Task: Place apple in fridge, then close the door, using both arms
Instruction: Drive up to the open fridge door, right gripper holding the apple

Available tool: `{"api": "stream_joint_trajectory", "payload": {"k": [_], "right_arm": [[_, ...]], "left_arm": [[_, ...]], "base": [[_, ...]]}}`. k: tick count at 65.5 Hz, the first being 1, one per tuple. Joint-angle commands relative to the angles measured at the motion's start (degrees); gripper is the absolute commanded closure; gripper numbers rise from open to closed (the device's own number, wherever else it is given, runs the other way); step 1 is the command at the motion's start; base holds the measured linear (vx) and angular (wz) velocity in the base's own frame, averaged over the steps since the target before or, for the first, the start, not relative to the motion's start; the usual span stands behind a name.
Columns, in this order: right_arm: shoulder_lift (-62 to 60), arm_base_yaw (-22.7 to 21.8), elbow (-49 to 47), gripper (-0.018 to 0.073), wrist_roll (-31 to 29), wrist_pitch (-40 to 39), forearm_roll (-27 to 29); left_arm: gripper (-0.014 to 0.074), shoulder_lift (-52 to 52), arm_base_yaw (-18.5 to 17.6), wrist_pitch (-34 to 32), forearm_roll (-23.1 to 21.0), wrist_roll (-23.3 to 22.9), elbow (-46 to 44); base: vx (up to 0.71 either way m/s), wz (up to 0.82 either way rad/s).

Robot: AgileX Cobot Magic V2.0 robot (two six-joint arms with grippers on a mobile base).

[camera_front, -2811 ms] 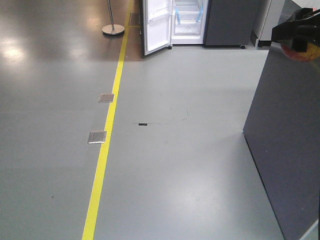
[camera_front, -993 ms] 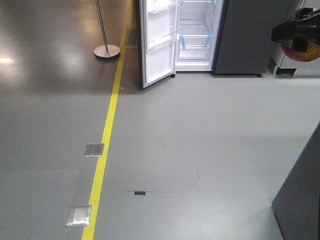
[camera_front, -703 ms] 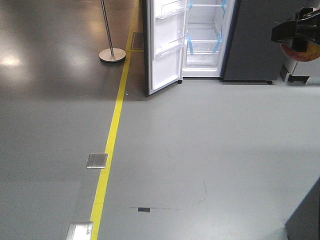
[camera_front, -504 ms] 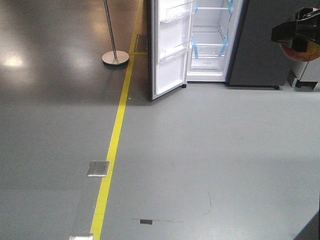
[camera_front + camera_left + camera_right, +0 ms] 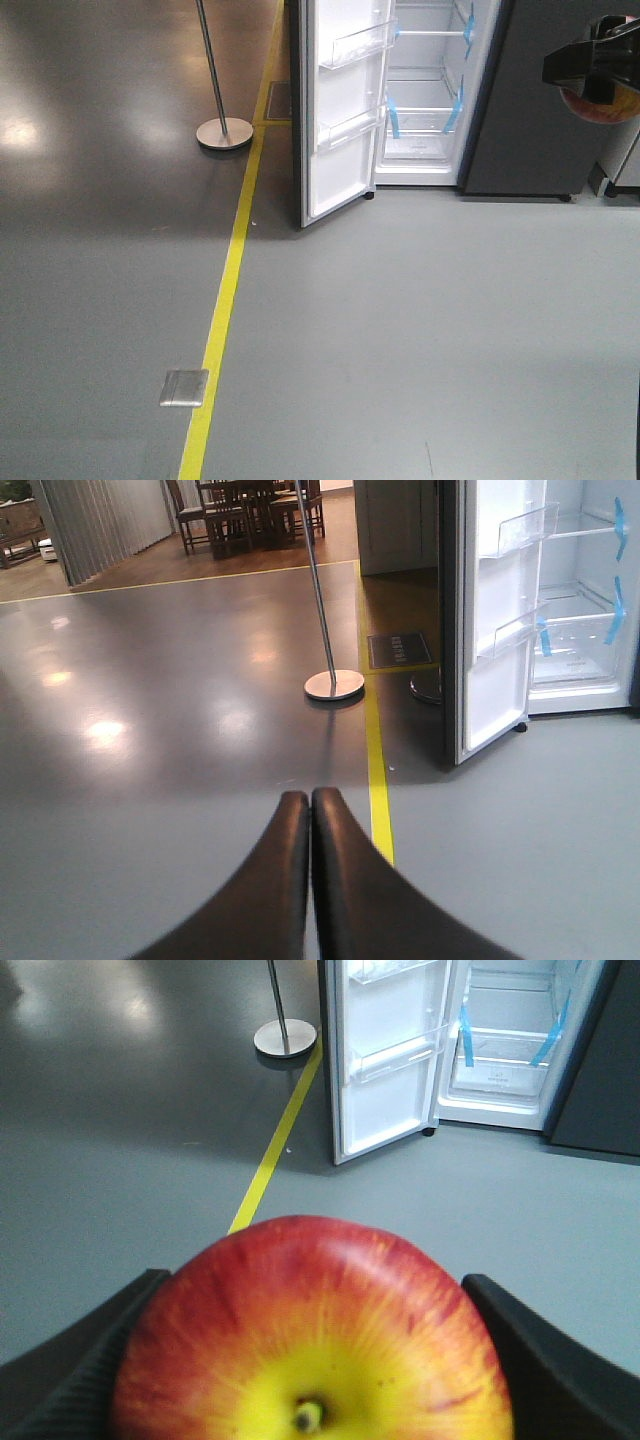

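A fist-sized red apple with yellow streaks sits clamped between the two black, blocky fingers of the right gripper. Its jaws are spread to the fruit's full width and press against both its sides. The stem dimple faces the wrist camera. In the front view the apple shows at the upper right edge, tucked under the black gripper body and held in the air well apart from the fridge.

The tall fridge, dark grey outside and bright white inside, stands across the smooth grey floor. Its tall narrow door with a white inner lining is swung wide to the left. Two clear plastic bins line the inside of the door. Strips of blue tape mark the white shelves in the lit compartment, and nothing can be made out on the shelves.

The left gripper hangs low over the floor. Its two curved black fingers are pressed together along their length, with nothing between them.

A straight yellow floor line runs toward the fridge, passing just left of the open door. A metal post on a round flat base stands left of the line. A small square metal floor plate lies just beside the line, nearer the camera. In the left wrist view, dark wooden chairs around a table show far behind the post.
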Motion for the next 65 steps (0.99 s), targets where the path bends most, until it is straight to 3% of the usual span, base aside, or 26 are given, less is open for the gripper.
{"api": "stream_joint_trajectory", "payload": {"k": [1,65], "right_arm": [[-1.7,-0.4,-1.8,0.0419,-0.5,-4.3,0.7],[-1.7,-0.4,-1.8,0.0419,-0.5,-4.3,0.7]], "left_arm": [[0.0604,-0.9,-0.2,-4.3,-0.3,-0.2,0.9],[0.0604,-0.9,-0.2,-4.3,-0.3,-0.2,0.9]], "base": [[0.33,-0.06],[0.28,-0.05]]}}
